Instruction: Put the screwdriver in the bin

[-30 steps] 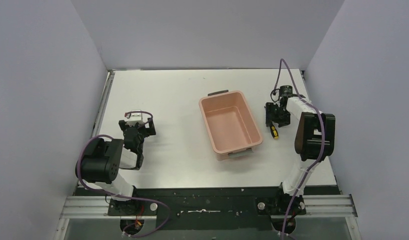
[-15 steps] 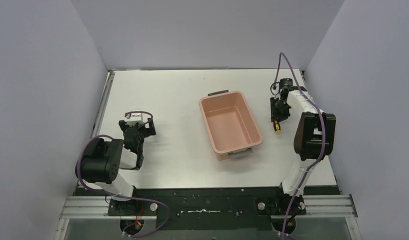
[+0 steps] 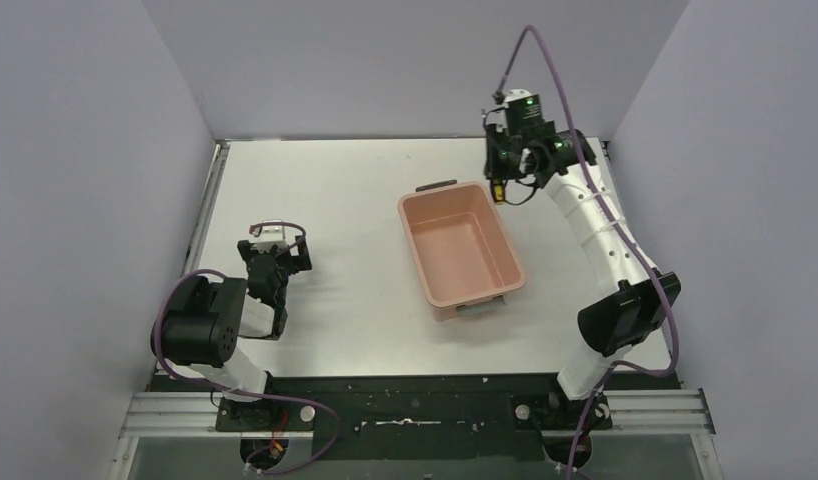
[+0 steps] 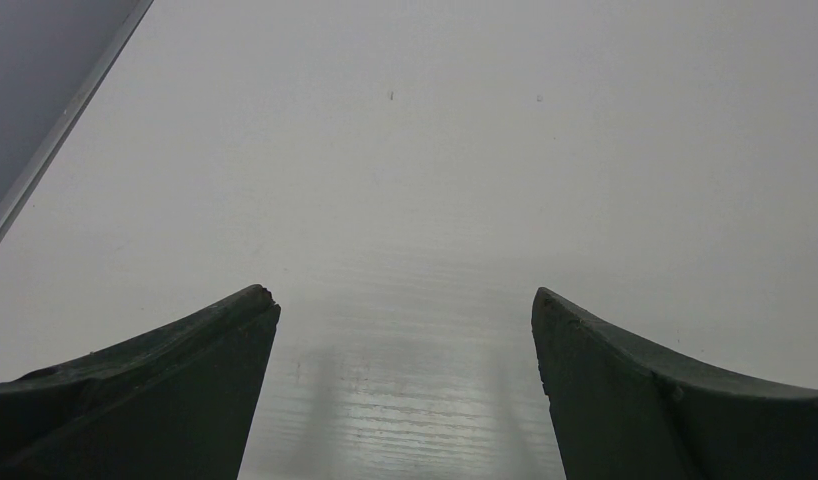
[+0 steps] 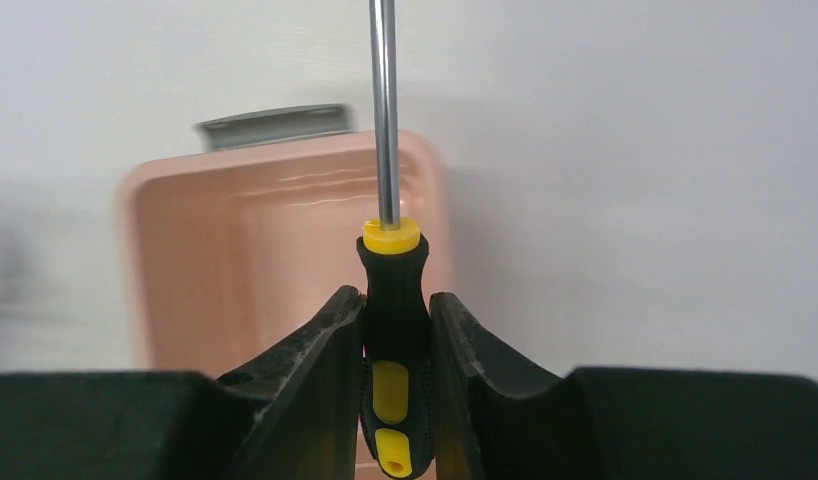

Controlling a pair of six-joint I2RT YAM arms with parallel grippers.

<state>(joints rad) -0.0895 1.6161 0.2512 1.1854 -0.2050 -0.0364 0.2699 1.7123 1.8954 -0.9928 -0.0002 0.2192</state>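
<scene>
Screwdriver (image 5: 391, 262) gripped by its black-and-yellow handle btwn the right gripper (image 5: 395, 300) fingers (image 5: 320, 345), which are closed tight on it w/ both inner faces touching the handle. In the wrist view the metal shaft points away from the cam and crosses the rim of the salmon-pink bin (image 3: 417, 250) beside the grey bin handle (image 5: 273, 125). Top view: tool held above the bin's far right corner, not inside it. Left gripper (image 4: 405, 300) sits low over the white table (image 3: 325, 190), fingers spread wide, nothing btwn them
</scene>
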